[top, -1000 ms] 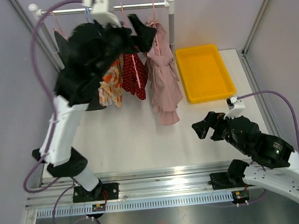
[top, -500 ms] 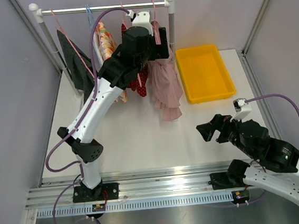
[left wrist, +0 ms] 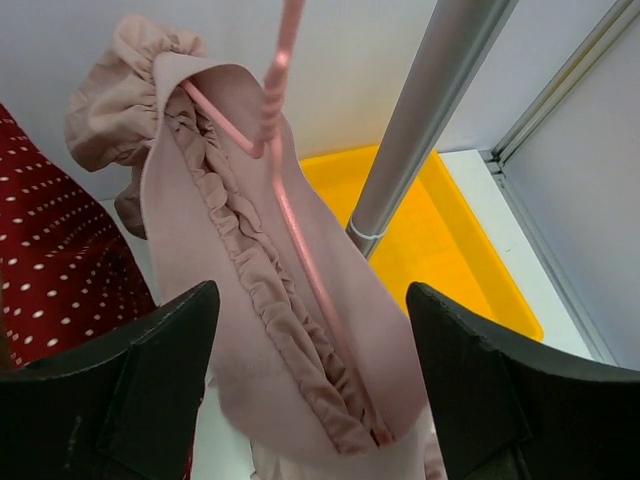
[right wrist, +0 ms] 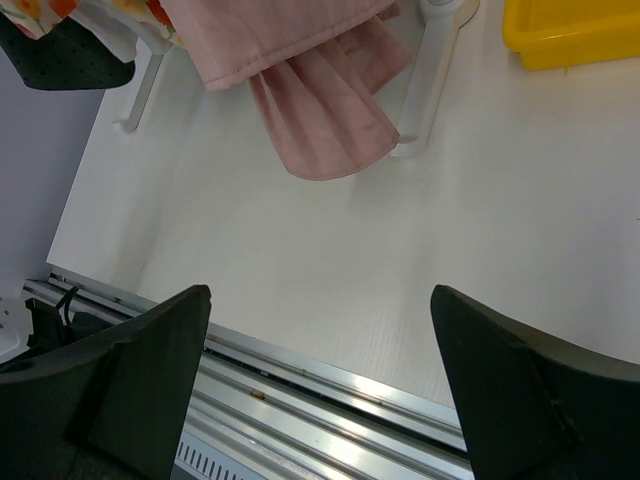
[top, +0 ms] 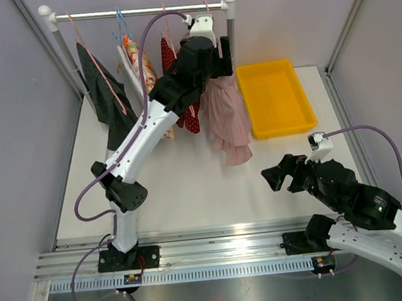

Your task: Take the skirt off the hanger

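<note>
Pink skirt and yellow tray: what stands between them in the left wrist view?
The rack's grey upright post stands between the pink skirt and the yellow tray, as the left wrist view shows.

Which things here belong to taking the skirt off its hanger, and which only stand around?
For the job:
pink skirt
pink hanger
left claw, open at the skirt

Standing around:
red dotted dress
orange flowered dress
black garment
yellow tray
right claw, open and idle
</note>
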Controlling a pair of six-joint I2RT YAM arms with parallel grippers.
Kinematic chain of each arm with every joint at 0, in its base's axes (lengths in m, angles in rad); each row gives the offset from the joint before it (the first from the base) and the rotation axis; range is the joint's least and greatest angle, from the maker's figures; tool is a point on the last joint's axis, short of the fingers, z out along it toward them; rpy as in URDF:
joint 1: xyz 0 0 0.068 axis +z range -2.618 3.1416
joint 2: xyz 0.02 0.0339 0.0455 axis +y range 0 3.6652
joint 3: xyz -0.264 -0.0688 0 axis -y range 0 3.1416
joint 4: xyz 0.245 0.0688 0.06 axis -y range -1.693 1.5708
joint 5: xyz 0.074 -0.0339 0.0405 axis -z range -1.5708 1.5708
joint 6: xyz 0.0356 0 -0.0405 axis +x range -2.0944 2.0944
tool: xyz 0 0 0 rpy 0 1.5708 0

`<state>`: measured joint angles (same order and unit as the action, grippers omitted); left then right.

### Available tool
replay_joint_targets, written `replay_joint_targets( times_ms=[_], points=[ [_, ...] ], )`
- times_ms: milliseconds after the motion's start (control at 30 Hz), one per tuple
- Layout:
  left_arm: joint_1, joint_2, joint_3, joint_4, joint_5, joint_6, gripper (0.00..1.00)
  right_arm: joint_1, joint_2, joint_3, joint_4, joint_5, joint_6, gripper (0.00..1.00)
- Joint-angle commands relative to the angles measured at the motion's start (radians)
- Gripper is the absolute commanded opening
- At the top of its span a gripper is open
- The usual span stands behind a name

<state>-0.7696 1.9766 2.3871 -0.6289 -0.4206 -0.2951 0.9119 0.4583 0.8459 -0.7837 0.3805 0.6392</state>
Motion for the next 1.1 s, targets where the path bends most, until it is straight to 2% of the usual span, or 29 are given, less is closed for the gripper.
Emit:
replay_joint_targets(
  times_ms=[0,33,67,133,167,267,300,367,500,567,600,733,800,900,1067],
  points=[
    [-0.002,0.044,0.069,0.069,-0.014,0.013,0.74,0.005,-0.001,-0.001,0.029,-0.002,-0.013,0.99],
    [-0.002,0.053,0.069,0.074,-0.017,0.013,0.7,0.005,-0.004,-0.001,0.028,0.0,-0.012,1.0],
    [-0.002,0.057,0.067,0.078,-0.021,0.008,0.6,0.005,-0.004,-0.002,0.026,0.0,-0.01,0.99],
    [-0.002,0.056,0.066,0.089,-0.033,0.004,0.47,0.005,-0.004,-0.002,0.024,-0.002,-0.006,1.0],
    [-0.002,0.054,0.06,0.096,-0.041,-0.005,0.35,0.007,-0.006,-0.002,0.024,-0.002,-0.006,0.99],
    [-0.002,0.031,0.044,0.109,-0.055,-0.007,0.21,0.007,-0.003,-0.002,0.021,-0.002,-0.003,0.99],
    [-0.002,0.025,0.043,0.112,-0.06,-0.007,0.09,0.007,-0.003,-0.004,0.024,-0.002,-0.003,1.0],
    [-0.002,0.007,0.044,0.104,-0.066,0.002,0.0,0.005,0.003,-0.001,0.027,0.0,-0.007,0.99],
    [-0.003,-0.03,0.038,0.086,-0.073,0.013,0.0,0.005,0.054,0.056,0.067,0.008,-0.065,0.99],
    [-0.007,-0.059,0.032,0.083,-0.081,0.007,0.0,0.007,0.147,0.142,0.093,-0.002,-0.101,0.99],
    [-0.008,-0.07,0.03,0.084,-0.081,0.001,0.0,0.007,0.245,0.18,0.106,-0.003,-0.137,1.0],
    [-0.023,-0.116,0.04,0.086,-0.095,0.005,0.0,0.005,0.541,0.492,0.1,-0.022,-0.211,1.0],
    [-0.025,-0.131,0.046,0.08,-0.104,0.002,0.0,0.008,0.668,0.589,0.127,-0.043,-0.24,0.99],
    [-0.026,-0.147,0.057,0.058,-0.106,-0.007,0.0,0.008,0.776,0.76,0.179,-0.077,-0.237,1.0],
    [-0.025,-0.167,0.047,0.041,-0.098,-0.022,0.0,0.013,0.871,0.815,0.26,-0.095,-0.182,1.0]
  ],
)
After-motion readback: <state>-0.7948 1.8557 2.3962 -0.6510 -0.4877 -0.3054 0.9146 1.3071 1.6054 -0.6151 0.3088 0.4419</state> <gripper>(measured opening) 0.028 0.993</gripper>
